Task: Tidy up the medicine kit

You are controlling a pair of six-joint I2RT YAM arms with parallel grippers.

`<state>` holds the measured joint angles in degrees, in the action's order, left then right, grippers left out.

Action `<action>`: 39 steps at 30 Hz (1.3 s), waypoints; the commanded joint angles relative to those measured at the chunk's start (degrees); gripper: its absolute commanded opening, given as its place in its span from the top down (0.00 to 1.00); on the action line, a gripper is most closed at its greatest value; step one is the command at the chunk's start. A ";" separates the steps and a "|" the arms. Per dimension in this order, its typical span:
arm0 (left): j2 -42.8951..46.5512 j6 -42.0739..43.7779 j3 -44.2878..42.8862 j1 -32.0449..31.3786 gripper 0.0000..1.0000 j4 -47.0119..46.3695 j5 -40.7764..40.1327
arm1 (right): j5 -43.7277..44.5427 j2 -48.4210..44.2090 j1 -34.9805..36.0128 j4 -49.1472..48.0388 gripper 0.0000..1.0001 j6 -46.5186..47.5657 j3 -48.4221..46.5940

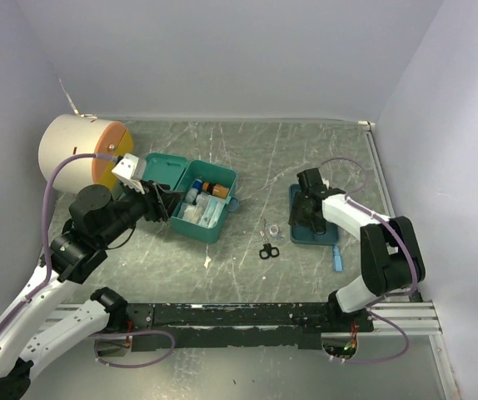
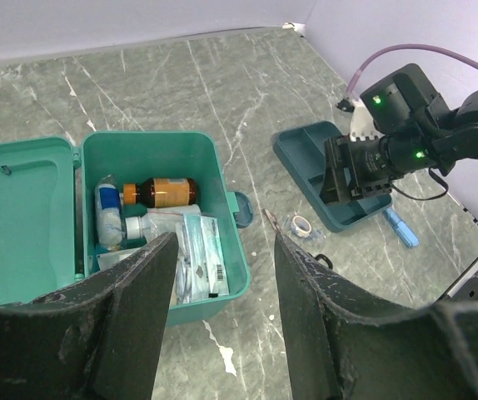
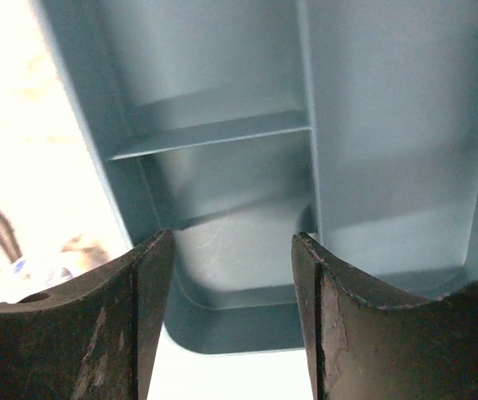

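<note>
The medicine kit (image 1: pixel 216 228) is a teal box with its hinged lid (image 1: pixel 161 169) open flat; it also shows in the left wrist view (image 2: pixel 231 204). Inside lie a brown bottle (image 2: pixel 166 192), a white bottle (image 2: pixel 108 216) and flat packets (image 2: pixel 196 258). My left gripper (image 1: pixel 169 203) is open and empty, just left of the box; in its own view it (image 2: pixel 225 258) hangs over the box's near right corner. My right gripper (image 1: pixel 310 208) is open and empty, low over the darker teal divided tray (image 1: pixel 296 232); its own view (image 3: pixel 232 250) shows the tray's empty compartments (image 3: pixel 222 192).
A big cream cylinder with an orange face (image 1: pixel 81 150) stands at the back left. Small scissors (image 1: pixel 267 251), a tape roll (image 2: pixel 302 223) and a clear packet (image 1: pixel 273 230) lie between box and tray. A blue item (image 1: pixel 336 258) lies by the tray's near right corner.
</note>
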<state>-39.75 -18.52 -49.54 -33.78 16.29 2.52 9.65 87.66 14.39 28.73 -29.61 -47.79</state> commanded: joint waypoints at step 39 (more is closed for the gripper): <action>2.80 -3.05 1.08 0.21 0.39 -2.08 -4.00 | 4.15 -14.62 23.83 -6.77 0.58 -10.57 7.30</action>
<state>-37.08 -20.95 -48.77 -33.78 16.49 -1.32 12.34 72.27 37.87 27.97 -39.13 -42.33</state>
